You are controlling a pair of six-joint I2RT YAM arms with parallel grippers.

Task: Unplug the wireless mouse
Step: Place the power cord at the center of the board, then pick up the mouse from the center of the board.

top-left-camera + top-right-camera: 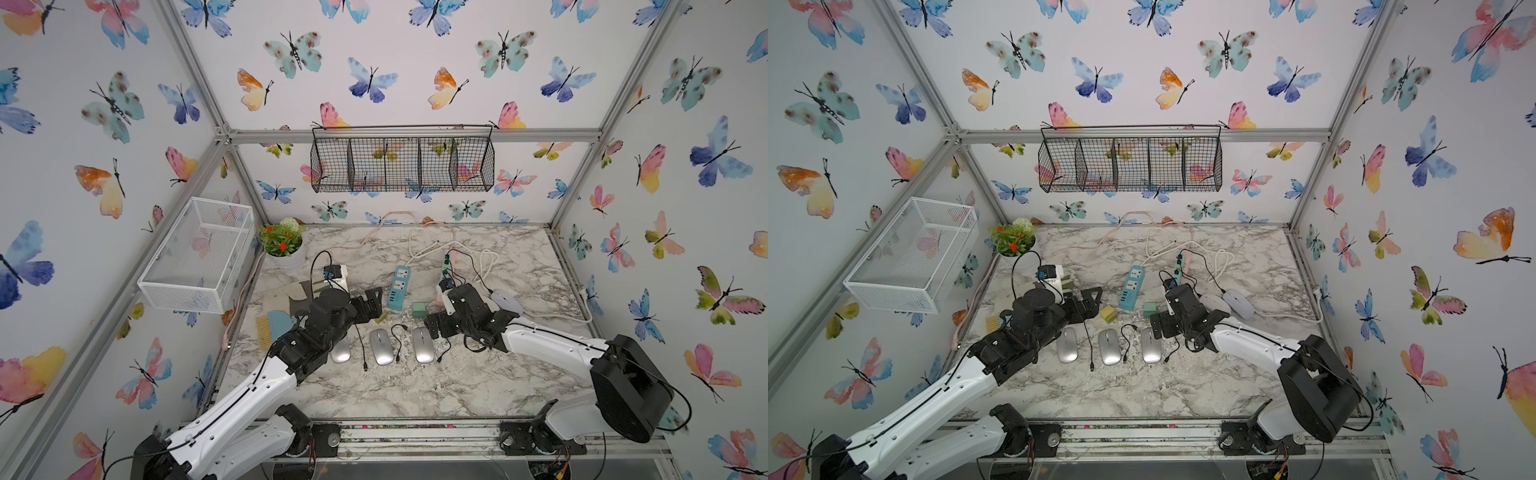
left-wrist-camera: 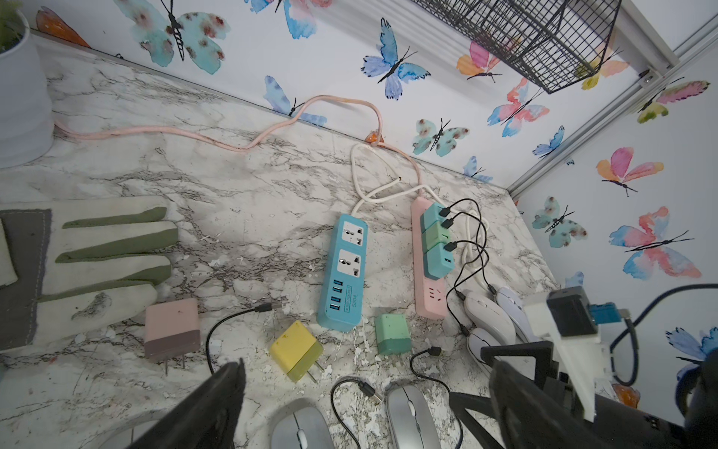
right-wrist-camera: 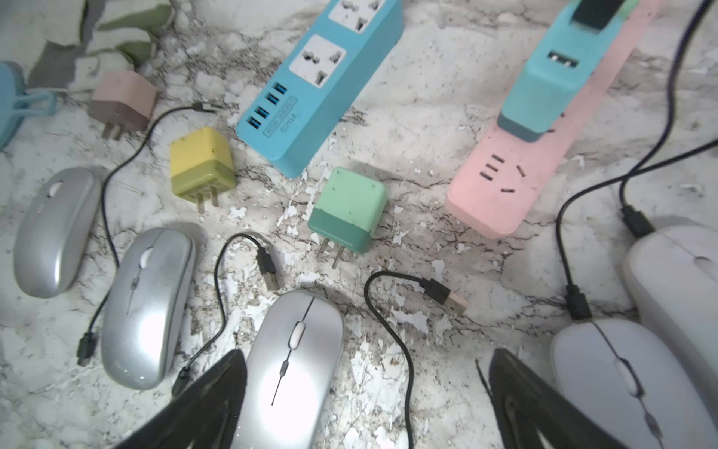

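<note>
A: Silver mouse, position?
B: On marble table, beside black cable, at right gripper; jaws apart, empty.
A: Left gripper?
B: Jaws apart, empty.

The marble table carries three silver mice in a row, black cables between them. Behind lie a blue power strip, a pink power strip, a yellow adapter, a green adapter and white mice; a flower pot stands far left.
</note>
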